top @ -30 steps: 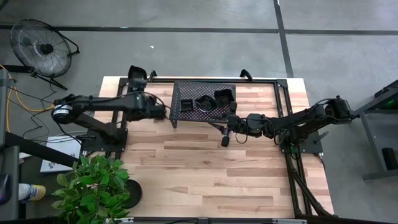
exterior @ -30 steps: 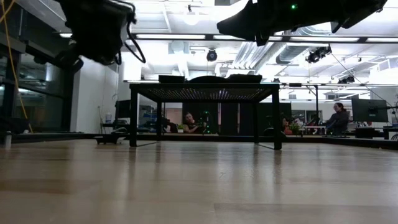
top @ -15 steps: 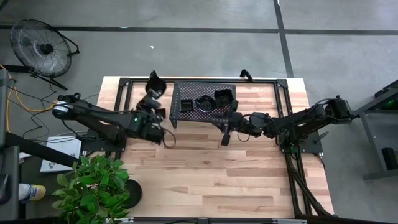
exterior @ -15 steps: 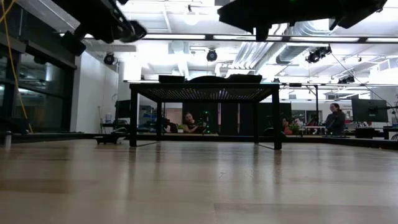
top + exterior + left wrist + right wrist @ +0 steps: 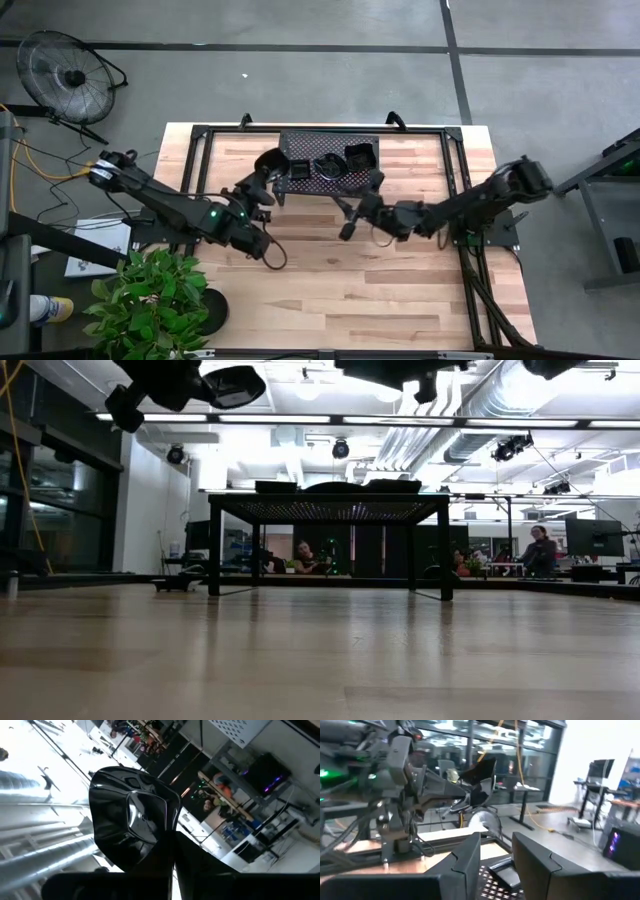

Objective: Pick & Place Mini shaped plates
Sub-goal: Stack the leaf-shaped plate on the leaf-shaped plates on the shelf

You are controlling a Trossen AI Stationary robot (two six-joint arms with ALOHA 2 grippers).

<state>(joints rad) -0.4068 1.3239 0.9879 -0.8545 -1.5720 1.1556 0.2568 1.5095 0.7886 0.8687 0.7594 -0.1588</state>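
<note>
Up close, the left tool [image 5: 165, 845] is clamped on a glossy black mini plate [image 5: 132, 820] with a square well and flared rim; the fingertips themselves show in front of it, meeting at its rim. From above, that plate [image 5: 268, 162] is carried over the bench [image 5: 330, 280], just beside the mesh rack [image 5: 300, 150]. Farther off, the right tool [image 5: 347, 222] hangs above the bench with fingers partly apart, nothing visible between them. Three more plates [image 5: 358, 155] sit on the rack, their shapes hard to make out.
</note>
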